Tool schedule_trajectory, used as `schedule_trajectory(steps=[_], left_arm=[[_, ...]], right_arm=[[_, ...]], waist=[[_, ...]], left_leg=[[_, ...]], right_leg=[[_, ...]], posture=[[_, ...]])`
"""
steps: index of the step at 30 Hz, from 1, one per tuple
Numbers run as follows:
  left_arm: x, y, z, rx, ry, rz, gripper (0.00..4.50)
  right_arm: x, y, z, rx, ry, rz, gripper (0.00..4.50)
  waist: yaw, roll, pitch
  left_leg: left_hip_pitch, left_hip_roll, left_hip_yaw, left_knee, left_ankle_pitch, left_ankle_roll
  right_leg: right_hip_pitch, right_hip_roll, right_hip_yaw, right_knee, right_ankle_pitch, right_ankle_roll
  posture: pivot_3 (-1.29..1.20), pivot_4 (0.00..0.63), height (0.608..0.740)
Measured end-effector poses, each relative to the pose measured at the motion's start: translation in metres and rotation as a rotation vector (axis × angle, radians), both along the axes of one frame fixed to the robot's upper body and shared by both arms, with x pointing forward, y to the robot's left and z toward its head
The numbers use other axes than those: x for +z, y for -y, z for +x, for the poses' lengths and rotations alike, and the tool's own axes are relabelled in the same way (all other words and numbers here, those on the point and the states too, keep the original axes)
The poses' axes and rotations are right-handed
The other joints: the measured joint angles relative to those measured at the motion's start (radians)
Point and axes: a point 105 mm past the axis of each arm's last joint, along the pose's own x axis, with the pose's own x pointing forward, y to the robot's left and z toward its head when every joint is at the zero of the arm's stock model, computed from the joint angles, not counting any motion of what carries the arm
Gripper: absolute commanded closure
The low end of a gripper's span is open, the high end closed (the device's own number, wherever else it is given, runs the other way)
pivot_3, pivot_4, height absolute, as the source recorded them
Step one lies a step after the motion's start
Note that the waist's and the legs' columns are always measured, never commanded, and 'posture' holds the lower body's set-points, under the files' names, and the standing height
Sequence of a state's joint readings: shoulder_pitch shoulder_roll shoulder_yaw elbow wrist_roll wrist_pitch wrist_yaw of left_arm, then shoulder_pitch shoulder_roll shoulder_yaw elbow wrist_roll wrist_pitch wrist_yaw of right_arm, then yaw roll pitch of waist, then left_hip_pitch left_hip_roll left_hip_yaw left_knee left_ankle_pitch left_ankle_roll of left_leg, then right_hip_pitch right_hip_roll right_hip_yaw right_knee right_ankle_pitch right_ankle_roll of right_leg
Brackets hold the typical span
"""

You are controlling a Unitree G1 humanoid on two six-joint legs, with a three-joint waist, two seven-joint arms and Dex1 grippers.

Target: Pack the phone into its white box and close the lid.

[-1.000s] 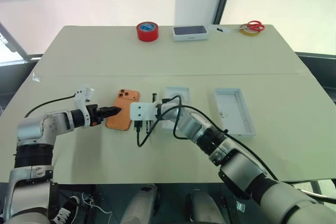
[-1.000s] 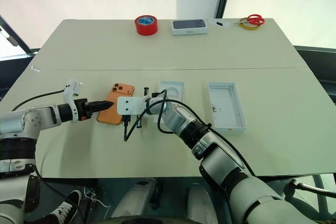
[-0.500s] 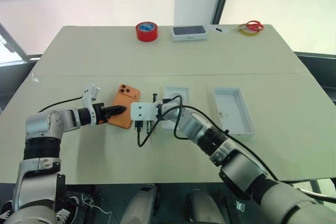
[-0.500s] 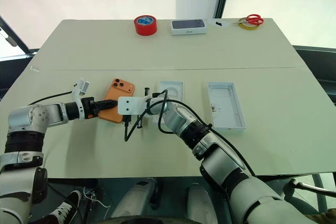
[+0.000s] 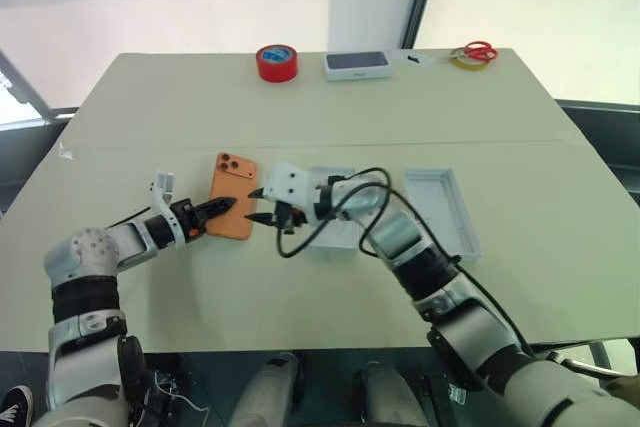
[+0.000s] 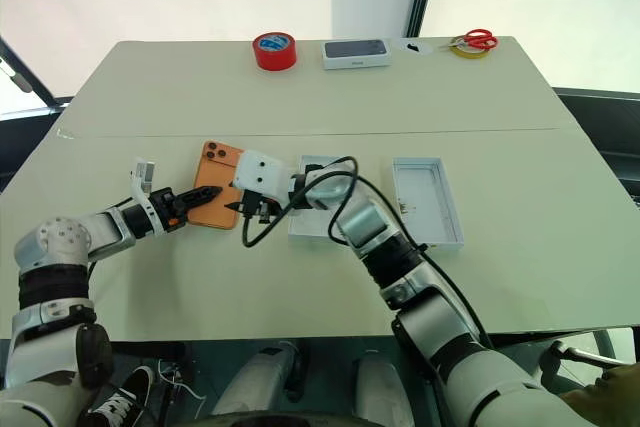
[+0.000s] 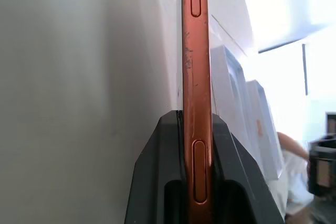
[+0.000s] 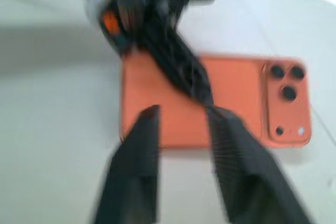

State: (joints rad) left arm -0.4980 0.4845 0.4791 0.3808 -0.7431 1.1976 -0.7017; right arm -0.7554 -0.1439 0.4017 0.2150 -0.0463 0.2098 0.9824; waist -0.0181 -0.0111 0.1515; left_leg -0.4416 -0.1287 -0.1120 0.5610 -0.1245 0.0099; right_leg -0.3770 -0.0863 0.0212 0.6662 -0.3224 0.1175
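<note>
The phone (image 5: pixel 231 209) is now clamped edgewise by the left tool (image 5: pixel 222 208); the right tool (image 5: pixel 262 205), just beside it, is being parted, so transfer to the white box (image 5: pixel 331 222) is enabled.

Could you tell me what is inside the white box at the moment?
The right arm covers most of the white box. The visible strip of it shows nothing inside. The phone is outside it, pinched by the left gripper.

The orange phone (image 5: pixel 231 207) is clamped back-up in the left pincer (image 5: pixel 222 208); the white box (image 5: pixel 334 220) and lid (image 5: pixel 444 211) are set beyond the right pincer (image 5: pixel 262 205).

Beige table (image 5: pixel 400 107) (bright windows (image 5: pixel 170 17) behind)
</note>
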Motion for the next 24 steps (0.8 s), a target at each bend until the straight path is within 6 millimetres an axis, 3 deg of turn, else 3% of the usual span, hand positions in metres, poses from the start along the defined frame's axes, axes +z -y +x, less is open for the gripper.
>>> schedule_trajectory(steps=[2, 9, 12, 15, 24], left_arm=[[-0.001, 0.006, -0.010, -0.007, 0.008, -0.026, 4.50], [0.015, 0.015, -0.013, 0.002, 0.033, -0.118, 4.50], [0.022, 0.017, -0.013, 0.004, 0.068, -0.091, 4.50], [0.023, 0.021, -0.012, -0.007, 0.069, -0.081, 4.50], [0.024, 0.025, -0.012, -0.018, 0.067, -0.080, 4.50]], right_arm=[[-0.005, 0.024, -0.009, 0.039, 0.024, -0.045, 0.65], [-0.032, 0.081, -0.027, 0.067, 0.010, -0.209, 0.65], [-0.043, 0.091, -0.028, 0.050, 0.009, -0.245, 1.53], [-0.045, 0.092, -0.028, 0.044, 0.017, -0.247, 2.98], [-0.051, 0.095, -0.025, 0.010, 0.045, -0.271, 2.98]], waist=[[0.004, -0.001, 0.001], [0.002, -0.003, 0.002], [-0.002, -0.003, 0.002], [0.001, -0.004, 0.002], [0.006, -0.005, 0.003]], left_leg=[[-0.001, -0.001, 0.001, 0.000, -0.001, 0.001], [-0.001, 0.000, 0.001, 0.001, -0.001, 0.001], [-0.001, 0.001, 0.001, 0.000, -0.001, 0.001], [-0.001, 0.001, 0.001, 0.000, -0.001, 0.001], [-0.002, 0.001, 0.001, 0.001, -0.001, 0.001]], right_leg=[[0.000, -0.001, 0.000, -0.001, 0.000, 0.000], [0.000, -0.002, -0.001, -0.002, 0.000, 0.000], [-0.001, -0.002, -0.001, -0.002, 0.000, 0.000], [0.000, -0.002, -0.001, -0.002, 0.000, 0.000], [0.000, -0.002, -0.001, -0.003, 0.000, 0.000]], posture=[[0.00, 0.150, 0.740], [0.00, 0.150, 0.740], [0.00, 0.150, 0.740], [0.00, 0.150, 0.740], [0.00, 0.150, 0.740]])
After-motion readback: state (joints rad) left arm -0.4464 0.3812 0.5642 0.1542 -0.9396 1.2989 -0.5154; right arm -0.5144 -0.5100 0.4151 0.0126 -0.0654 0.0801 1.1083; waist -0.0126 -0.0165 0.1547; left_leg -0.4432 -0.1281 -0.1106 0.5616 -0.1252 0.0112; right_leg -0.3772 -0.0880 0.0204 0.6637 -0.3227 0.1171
